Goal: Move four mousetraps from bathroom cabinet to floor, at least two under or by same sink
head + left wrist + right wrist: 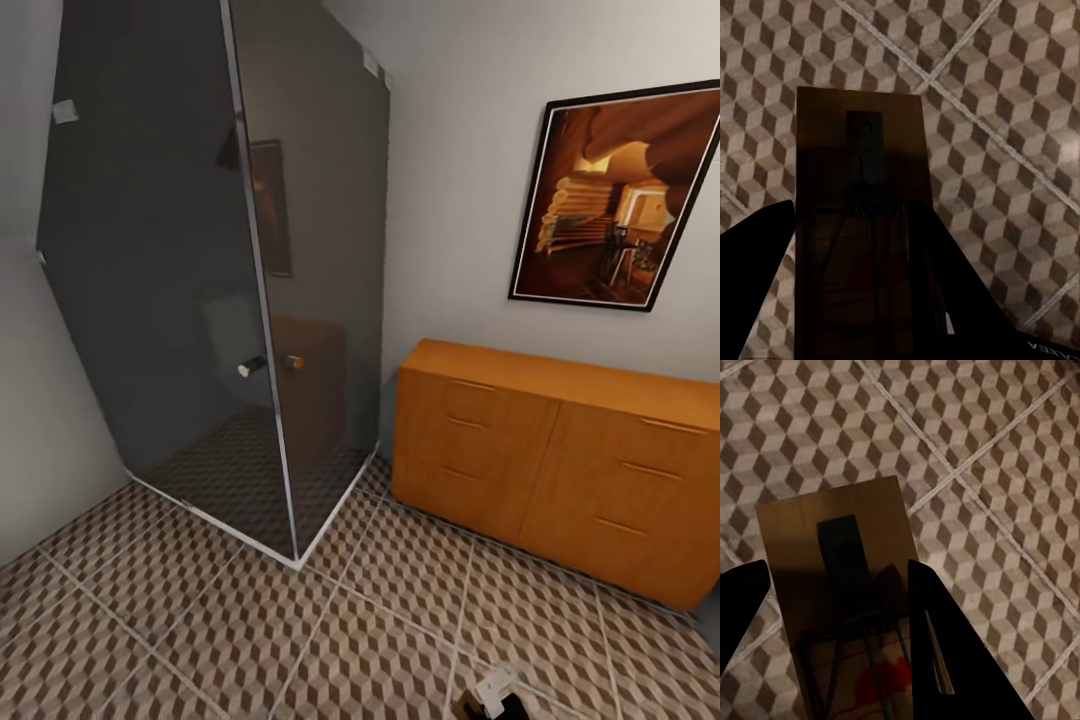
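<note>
Already two of the four mousetraps are out of storage, as I judge it: the left claw (862,292) is pinching a flat dark brown wooden mousetrap with a dark wire bar (862,195), and the right claw (832,645) is pinching a second brown wooden mousetrap with wire parts and a red mark (840,577). Each slab sits between black fingers and hangs above the cube-patterned brown, beige and tan tiled bathroom floor (250,640), not yet resting on it. Setting both down on the tiles, with at least two beside one sink, is left to do, and the other two traps have yet to be accounted for.

Further out, the low orange-brown wooden cabinet with slim bar handles (560,460) stands against the wall with its drawers shut. Just beside its left end rises a dark smoked-glass shower enclosure with a chrome knob (230,290), its corner jutting onto the tiles. A black-framed picture in warm orange tones (615,195) hangs on the wall above the cabinet. The floor between looks open, so the shower corner is the main thing to steer round.
</note>
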Robot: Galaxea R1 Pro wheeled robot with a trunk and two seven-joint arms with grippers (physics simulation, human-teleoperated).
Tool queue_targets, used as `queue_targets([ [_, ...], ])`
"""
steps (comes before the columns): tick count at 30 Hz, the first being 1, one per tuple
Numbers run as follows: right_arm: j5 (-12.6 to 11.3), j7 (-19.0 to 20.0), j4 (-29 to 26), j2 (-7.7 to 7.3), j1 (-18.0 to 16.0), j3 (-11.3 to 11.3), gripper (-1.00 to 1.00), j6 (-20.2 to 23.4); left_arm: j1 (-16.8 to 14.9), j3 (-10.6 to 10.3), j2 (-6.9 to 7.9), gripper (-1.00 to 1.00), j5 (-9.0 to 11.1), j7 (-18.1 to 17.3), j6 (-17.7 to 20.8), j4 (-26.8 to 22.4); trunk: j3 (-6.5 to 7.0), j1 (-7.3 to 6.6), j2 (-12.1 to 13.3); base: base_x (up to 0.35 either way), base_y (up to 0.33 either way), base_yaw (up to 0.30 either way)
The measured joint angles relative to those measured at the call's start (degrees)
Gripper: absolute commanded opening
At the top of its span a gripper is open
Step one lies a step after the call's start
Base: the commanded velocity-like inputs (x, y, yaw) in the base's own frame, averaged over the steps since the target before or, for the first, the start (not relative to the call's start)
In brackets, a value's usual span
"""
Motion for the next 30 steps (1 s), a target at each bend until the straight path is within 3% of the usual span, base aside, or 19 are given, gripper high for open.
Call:
queue_targets([
  [30,-0.01,0.01,0.06,-0.01,0.00,0.00,-1.00,0.09,0.00,0.09,0.14,-1.00,0.00,0.00,-0.04,0.04,0.00,0.00,0.00,0.000,0.000,0.292],
])
